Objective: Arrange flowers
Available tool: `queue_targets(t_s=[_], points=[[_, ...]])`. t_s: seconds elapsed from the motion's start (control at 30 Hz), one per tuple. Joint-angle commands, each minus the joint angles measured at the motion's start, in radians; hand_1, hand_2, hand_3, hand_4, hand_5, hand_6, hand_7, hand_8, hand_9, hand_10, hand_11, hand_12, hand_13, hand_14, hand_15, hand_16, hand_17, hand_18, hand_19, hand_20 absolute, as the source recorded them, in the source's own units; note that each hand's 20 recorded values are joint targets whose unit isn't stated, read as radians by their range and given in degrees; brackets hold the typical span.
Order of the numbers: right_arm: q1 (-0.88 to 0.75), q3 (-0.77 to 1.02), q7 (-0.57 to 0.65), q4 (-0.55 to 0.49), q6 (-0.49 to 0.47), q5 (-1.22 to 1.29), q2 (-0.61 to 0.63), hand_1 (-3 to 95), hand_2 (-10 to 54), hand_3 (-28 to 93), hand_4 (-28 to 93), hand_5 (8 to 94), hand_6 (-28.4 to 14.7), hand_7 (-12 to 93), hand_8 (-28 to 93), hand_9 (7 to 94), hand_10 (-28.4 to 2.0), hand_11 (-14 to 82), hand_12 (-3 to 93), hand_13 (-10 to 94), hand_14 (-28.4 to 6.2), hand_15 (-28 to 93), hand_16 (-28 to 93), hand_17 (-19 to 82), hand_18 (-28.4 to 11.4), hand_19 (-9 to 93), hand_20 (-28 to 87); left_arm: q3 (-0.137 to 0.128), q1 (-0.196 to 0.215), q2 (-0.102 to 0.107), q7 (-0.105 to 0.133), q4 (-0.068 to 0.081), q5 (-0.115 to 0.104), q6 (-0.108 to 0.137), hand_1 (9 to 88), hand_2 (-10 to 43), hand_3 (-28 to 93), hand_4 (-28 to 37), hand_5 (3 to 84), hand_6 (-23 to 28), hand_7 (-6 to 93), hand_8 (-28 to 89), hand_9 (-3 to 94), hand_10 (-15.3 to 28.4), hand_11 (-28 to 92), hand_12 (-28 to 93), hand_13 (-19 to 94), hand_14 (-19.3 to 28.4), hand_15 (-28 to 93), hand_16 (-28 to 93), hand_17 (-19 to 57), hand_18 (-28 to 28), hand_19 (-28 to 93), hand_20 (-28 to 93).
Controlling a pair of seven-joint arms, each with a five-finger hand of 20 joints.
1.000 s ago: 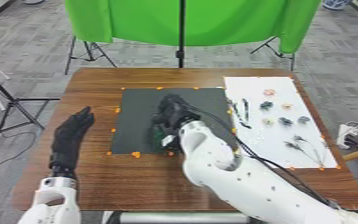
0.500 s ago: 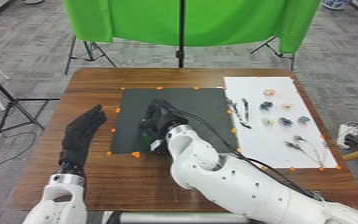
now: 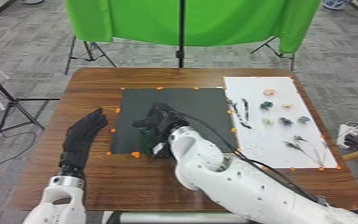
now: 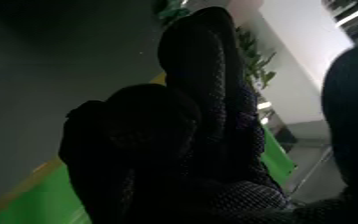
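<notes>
In the head view my left hand (image 3: 85,131) lies left of the black mat (image 3: 122,102), fingers straight. My right hand (image 3: 162,119) is over the mat's middle-left, with a green thing (image 3: 148,136) and a small whitish piece (image 3: 159,148) partly hidden below it. In the right wrist view my right hand (image 4: 215,150) has its thumb apart from loosely bent fingers, green leaves visible in the gap. Green leaves (image 4: 257,65) show behind the fingers. On the white sheet (image 3: 255,145) lie leafy stems (image 3: 245,112), a pink flower (image 3: 270,92), a blue-grey flower (image 3: 286,121) and thin sprigs (image 3: 294,145).
Orange markers (image 3: 135,154) line the mat. Cables (image 3: 213,131) trail from my right wrist along the arm, which crosses the front right of the wooden table (image 3: 122,185). A green cloth on a stand (image 3: 180,54) is behind the table.
My right hand has shifted left over the mat, and part of it now points out to the left. My left hand has moved a little to the right.
</notes>
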Motion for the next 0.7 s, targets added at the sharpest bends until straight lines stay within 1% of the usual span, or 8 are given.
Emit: queue_targets(t_s=[0.03, 0.13, 0.23, 0.3, 0.37, 0.47, 0.57, 0.7], points=[[-0.062, 0.031, 0.021, -0.160, -0.181, -0.065, 0.175, 20.1, 1.3, 62, -11, 79.1, -5.0, 18, -7, 86.4, -14.8, 42.1, 27.8, 92, -5.5, 60, 34, 68, -11.9, 93, 55, -0.022, 0.042, -0.012, -0.026, -0.009, 0.003, -0.009, 22.0, 4.0, 66, -28.3, 41.8, 7.1, 6.1, -4, 36.9, 13.5, 16, 13, 27, 16.4, 22, 0, 2.4, 12.3, 8, 16], [-0.058, 0.009, 0.022, -0.163, -0.244, -0.038, 0.170, 18.8, 4.7, 62, -11, 78.4, -5.3, 15, -7, 86.7, -14.8, 42.2, 28.0, 92, -5.7, 61, 34, 68, -12.2, 93, 57, -0.022, 0.043, -0.012, -0.031, -0.008, 0.006, -0.018, 22.0, 4.0, 66, -28.3, 41.9, 7.2, 6.2, -4, 37.0, 13.6, 17, 13, 27, 16.6, 23, 0, 2.4, 12.3, 8, 16], [-0.058, -0.010, 0.016, -0.151, -0.259, -0.024, 0.143, 17.9, 7.5, 63, -11, 77.3, -5.1, 14, -7, 87.1, -15.0, 42.3, 28.2, 92, -5.9, 62, 34, 69, -12.4, 93, 58, -0.016, 0.033, -0.012, -0.030, -0.006, 0.009, -0.024, 22.1, 4.1, 66, -28.3, 41.9, 7.2, 6.1, -4, 37.1, 13.6, 17, 13, 27, 16.7, 23, 0, 2.3, 12.4, 8, 16], [-0.051, -0.025, 0.009, -0.143, -0.269, -0.034, 0.127, 17.8, 8.1, 63, -11, 76.8, -5.1, 13, -7, 87.2, -15.0, 42.3, 28.3, 92, -5.9, 62, 34, 69, -12.6, 93, 58, -0.013, 0.023, -0.011, -0.032, -0.002, 0.012, -0.026, 22.1, 4.1, 66, -28.3, 41.9, 7.2, 6.0, -4, 37.0, 13.6, 17, 13, 27, 16.7, 23, 0, 2.3, 12.4, 8, 16], [-0.042, -0.038, 0.008, -0.133, -0.271, -0.027, 0.112, 17.5, 8.5, 63, -11, 76.0, -4.9, 13, -7, 87.3, -15.0, 42.3, 28.4, 92, -5.9, 62, 34, 69, -12.7, 93, 59, -0.013, 0.024, -0.011, -0.031, -0.003, 0.012, -0.026, 22.1, 4.2, 66, -28.3, 41.9, 7.2, 6.0, -4, 37.0, 13.5, 17, 13, 27, 16.8, 23, 0, 2.2, 12.5, 8, 16], [-0.033, -0.043, 0.004, -0.119, -0.270, -0.018, 0.093, 17.4, 8.7, 63, -11, 75.2, -5.0, 13, -7, 87.3, -14.9, 42.4, 28.5, 92, -6.0, 62, 34, 69, -12.6, 93, 59, -0.011, 0.023, -0.015, -0.032, -0.003, 0.010, -0.022, 22.1, 4.1, 66, -28.3, 41.9, 7.1, 6.2, -4, 36.9, 13.5, 17, 13, 27, 16.8, 23, 0, 2.2, 12.5, 9, 16], [-0.023, -0.049, 0.004, -0.113, -0.261, -0.008, 0.080, 17.1, 8.7, 63, -11, 74.7, -5.0, 13, -7, 87.3, -15.0, 42.4, 28.6, 92, -6.0, 62, 34, 69, -12.6, 93, 59, -0.012, 0.030, -0.018, -0.032, -0.005, 0.011, -0.023, 22.1, 4.2, 66, -28.3, 41.9, 7.2, 6.2, -4, 36.9, 13.4, 17, 13, 27, 16.8, 23, 0, 2.2, 12.5, 9, 16], [-0.020, -0.046, 0.001, -0.110, -0.257, -0.012, 0.073, 17.1, 8.1, 63, -11, 74.3, -4.9, 13, -7, 87.1, -15.1, 42.5, 28.7, 92, -6.0, 62, 34, 69, -12.6, 93, 59, -0.007, 0.027, -0.022, -0.033, -0.003, 0.009, -0.022, 22.1, 4.2, 66, -28.3, 41.9, 7.2, 6.1, -4, 36.9, 13.5, 17, 13, 28, 16.8, 23, 0, 2.1, 12.6, 9, 16]])
